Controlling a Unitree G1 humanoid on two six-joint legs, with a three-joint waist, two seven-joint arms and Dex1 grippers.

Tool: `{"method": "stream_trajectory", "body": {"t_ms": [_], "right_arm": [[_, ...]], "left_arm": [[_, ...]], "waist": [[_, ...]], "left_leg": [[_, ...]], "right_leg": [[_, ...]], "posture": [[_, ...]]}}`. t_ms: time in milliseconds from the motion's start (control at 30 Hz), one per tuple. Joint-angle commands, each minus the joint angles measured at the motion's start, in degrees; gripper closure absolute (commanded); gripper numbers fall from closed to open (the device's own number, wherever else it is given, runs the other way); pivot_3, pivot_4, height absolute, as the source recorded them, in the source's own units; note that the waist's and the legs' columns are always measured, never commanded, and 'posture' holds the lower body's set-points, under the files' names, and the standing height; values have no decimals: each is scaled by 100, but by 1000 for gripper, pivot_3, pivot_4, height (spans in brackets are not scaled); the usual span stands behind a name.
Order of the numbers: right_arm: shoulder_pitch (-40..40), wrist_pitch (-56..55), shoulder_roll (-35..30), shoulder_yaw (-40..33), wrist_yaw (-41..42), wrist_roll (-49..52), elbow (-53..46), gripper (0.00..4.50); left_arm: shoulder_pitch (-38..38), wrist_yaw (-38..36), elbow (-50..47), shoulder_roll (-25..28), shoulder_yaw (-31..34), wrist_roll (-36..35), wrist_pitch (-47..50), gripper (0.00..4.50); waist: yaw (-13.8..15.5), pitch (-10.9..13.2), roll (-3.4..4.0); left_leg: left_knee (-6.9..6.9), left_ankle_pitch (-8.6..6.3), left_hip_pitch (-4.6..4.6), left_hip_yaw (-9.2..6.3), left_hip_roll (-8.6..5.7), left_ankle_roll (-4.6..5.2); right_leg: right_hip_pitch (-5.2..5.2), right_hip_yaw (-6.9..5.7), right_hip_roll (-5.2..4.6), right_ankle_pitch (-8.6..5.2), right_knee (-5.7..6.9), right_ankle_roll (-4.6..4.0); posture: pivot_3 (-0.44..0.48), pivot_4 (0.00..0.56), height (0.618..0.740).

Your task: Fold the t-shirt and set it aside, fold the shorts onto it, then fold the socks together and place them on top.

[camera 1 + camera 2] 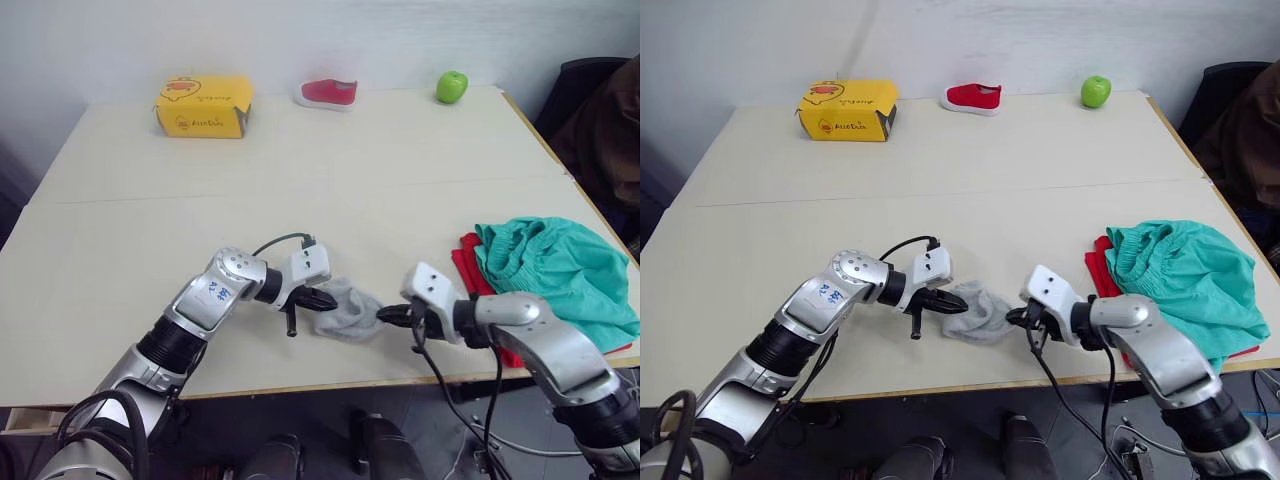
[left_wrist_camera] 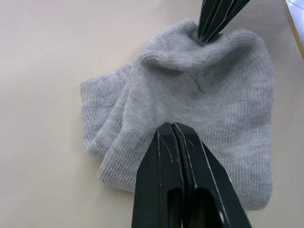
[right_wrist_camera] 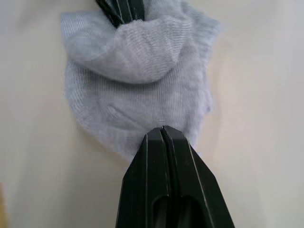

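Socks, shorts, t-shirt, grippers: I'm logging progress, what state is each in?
socks: bunched on the table, pinched from one side.
shorts: loosely heaped on the t-shirt.
t-shirt: under the shorts, edge showing.
left gripper: shut on socks.
right gripper: shut and empty, by the socks.

The socks [image 1: 347, 309] lie near the table's [image 1: 300, 180] front edge, between the left gripper [image 1: 322, 298] and right gripper [image 1: 388, 315]. To their right, the shorts [image 1: 560, 270] lie on the t-shirt [image 1: 468, 262]. Along the far edge sit a box [image 1: 203, 106], a shoe [image 1: 328, 93] and an apple [image 1: 452, 86], left to right.
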Motion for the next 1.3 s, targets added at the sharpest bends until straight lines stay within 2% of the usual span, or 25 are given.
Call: {"method": "stream_trajectory", "body": {"t_ms": [33,133,267,400,467,500,767,933,1067,1200,1300], "right_arm": [[123,1419,126,-1051,-205,1251,-281,4333],[136,2540,456,-1720,-605,1962,-133,3618],[276,3900,1204,-2232,-1025,2541,-6,2271],[-25,4118,2071,-2443,-1793,2886,653,896],[-132,4118,2282,-2457,-2145,3017,966,213],[-221,4118,2394,-2430,-2325,3060,1211,65],[-1477,3990,3530,-2403,-3294,2579,2789,65],[-1689,3787,3727,-2076,-3410,2242,3043,65],[-1572,3652,3640,-1774,-3405,2032,3014,1034],[-1604,3582,3554,-1744,-3280,2003,3009,2502],[-1659,3554,3512,-1775,-3227,1989,3018,3413]], "left_arm": [[52,-21,-17,-17,-27,95,-50,4490],[76,-23,-22,-16,-48,123,-87,4500],[103,-25,-11,-7,-79,192,-176,4500],[116,-27,-19,-4,-104,259,-239,4500],[119,-30,-17,2,-123,316,-294,4500],[122,-32,-15,-4,-118,327,-302,4500],[151,-34,-25,-2,-76,379,-333,4500],[196,-27,-79,24,-30,414,-318,4500],[212,-1,-100,34,31,432,-303,4500],[214,-1,-65,37,96,448,-312,4500],[233,12,-71,38,165,443,-313,4500]], "waist": [[8,0,0],[17,0,0],[28,0,0],[-9,1,2],[-12,1,3],[-14,1,3],[-77,-4,8],[-118,-18,12],[-176,-29,15],[-183,-29,16],[-178,-37,8]], "left_leg": [[0,0,1,1,0,0],[0,0,1,0,-1,1],[-2,0,0,0,1,1],[-1,0,5,8,-1,3],[-2,1,9,10,-3,3],[-2,1,9,9,-3,3],[-3,3,21,14,-2,-1],[-3,3,23,13,-2,-1],[-3,3,30,14,-2,-2],[-3,3,31,14,-2,-2],[-4,3,31,13,-2,-2]], "right_leg": [[1,1,0,0,1,0],[3,3,-1,0,0,0],[1,3,-1,0,2,0],[2,12,-1,0,7,0],[2,14,-2,0,14,1],[0,13,-2,0,15,0],[1,17,0,0,30,-1],[1,15,0,0,41,-2],[5,17,0,0,39,-2],[3,17,0,-1,40,-2],[5,16,0,-1,42,-2]], "posture": [[0,150,740],[0,150,740],[0,150,740],[0,150,740],[0,150,740],[0,150,740],[0,150,740],[0,150,740],[0,150,740],[0,150,740],[0,150,740]]}}
